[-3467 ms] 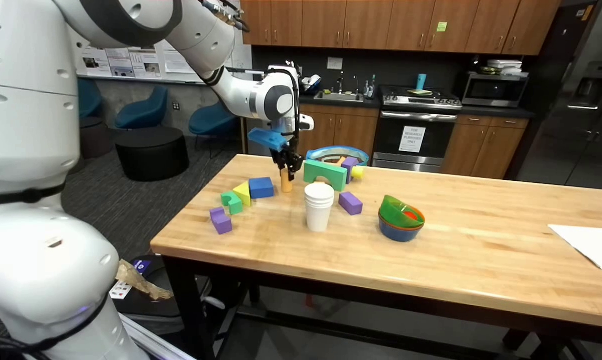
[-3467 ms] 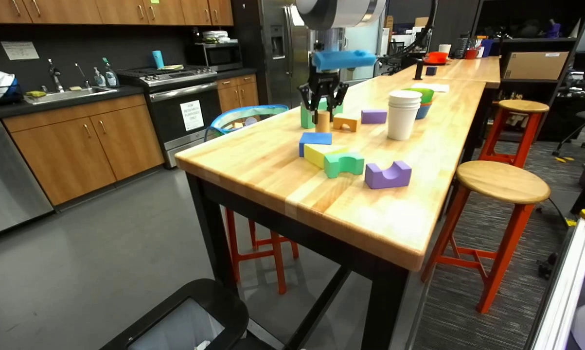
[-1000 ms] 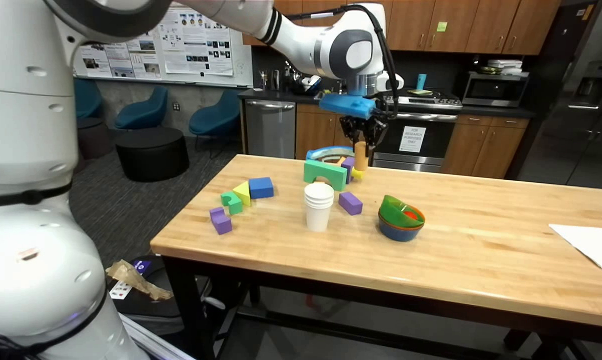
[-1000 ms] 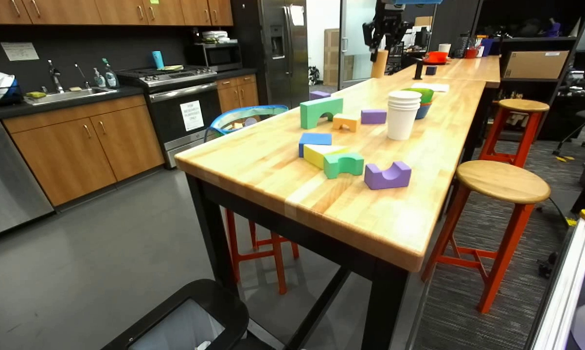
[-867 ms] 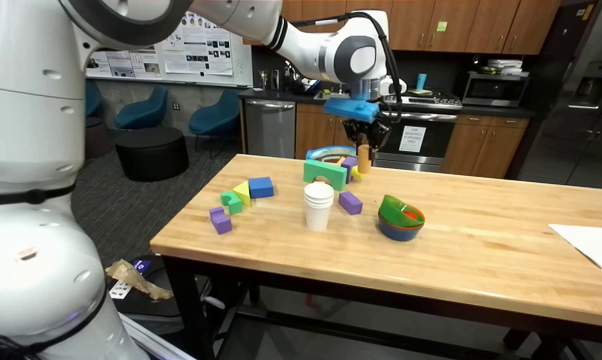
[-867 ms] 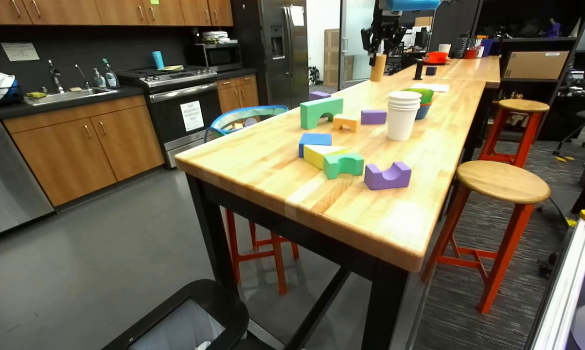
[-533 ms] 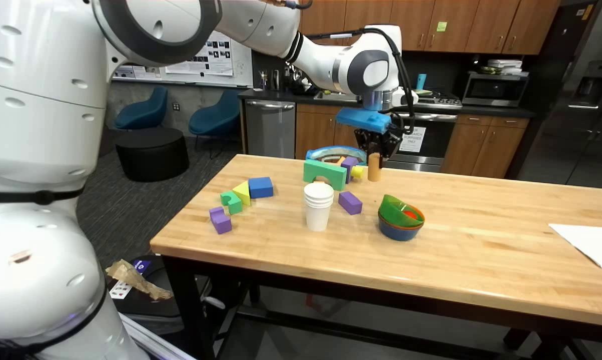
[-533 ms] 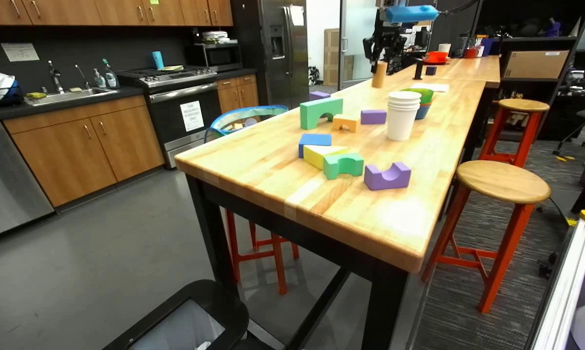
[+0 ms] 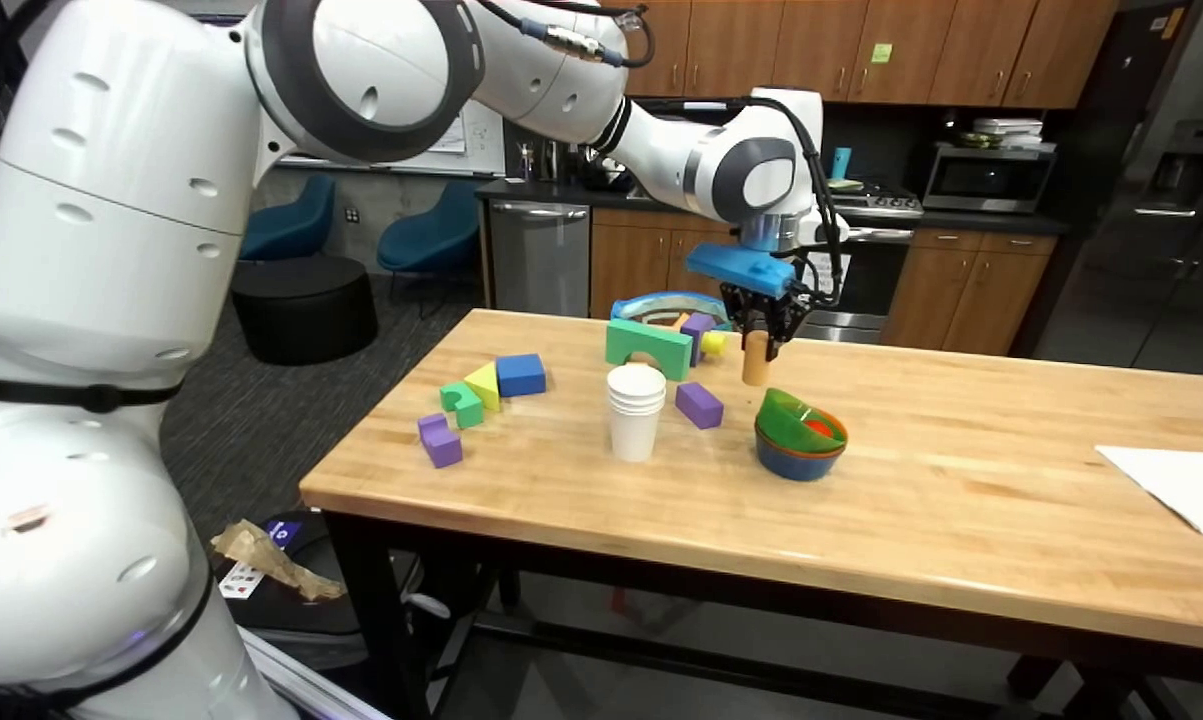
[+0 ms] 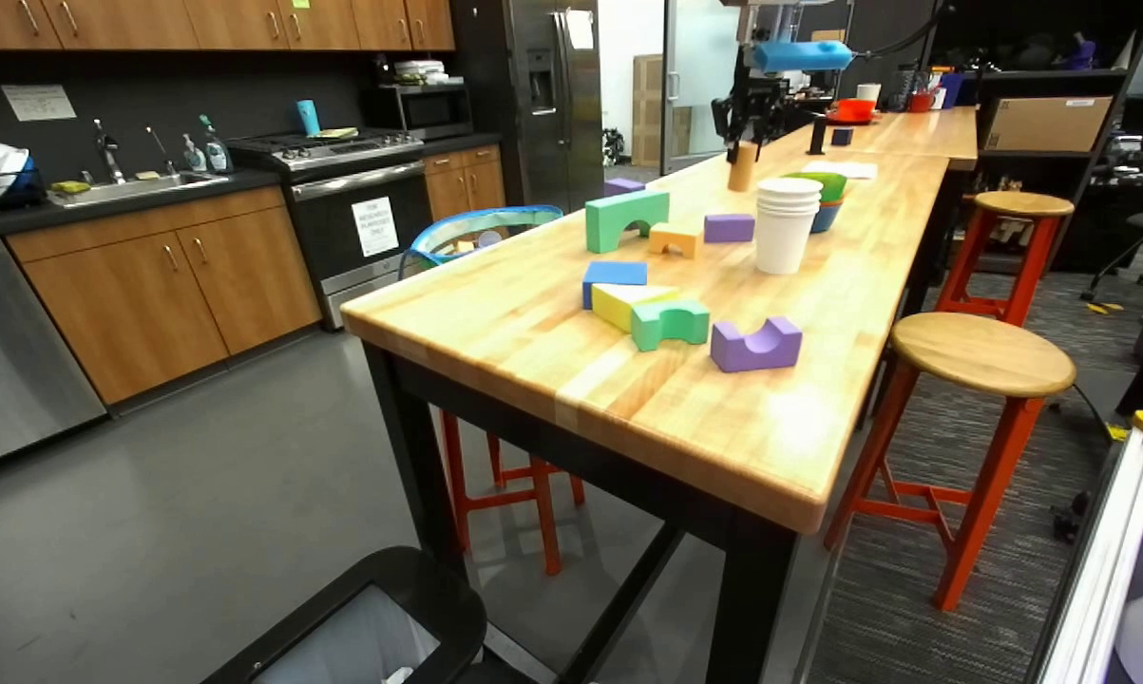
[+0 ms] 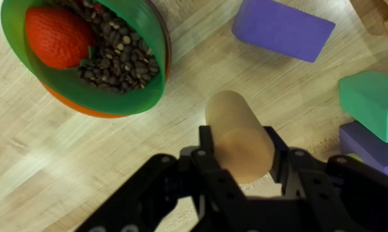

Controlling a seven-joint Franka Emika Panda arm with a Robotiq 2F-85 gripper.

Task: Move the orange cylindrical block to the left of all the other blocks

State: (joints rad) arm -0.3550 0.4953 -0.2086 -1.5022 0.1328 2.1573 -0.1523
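A black two-fingered tool (image 11: 240,141) clasps the orange cylindrical block (image 9: 756,362), long axis near upright, lower end toward the wooden worktop (image 11: 84,158), contact unclear. Beyond, in the wrist view, lie a purple rectangular block (image 11: 282,30) and translucent green bowl (image 11: 126,102).

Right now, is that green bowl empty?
No: in the wrist view, a red strawberry and dark bean-like bits lie inside the green bowl.
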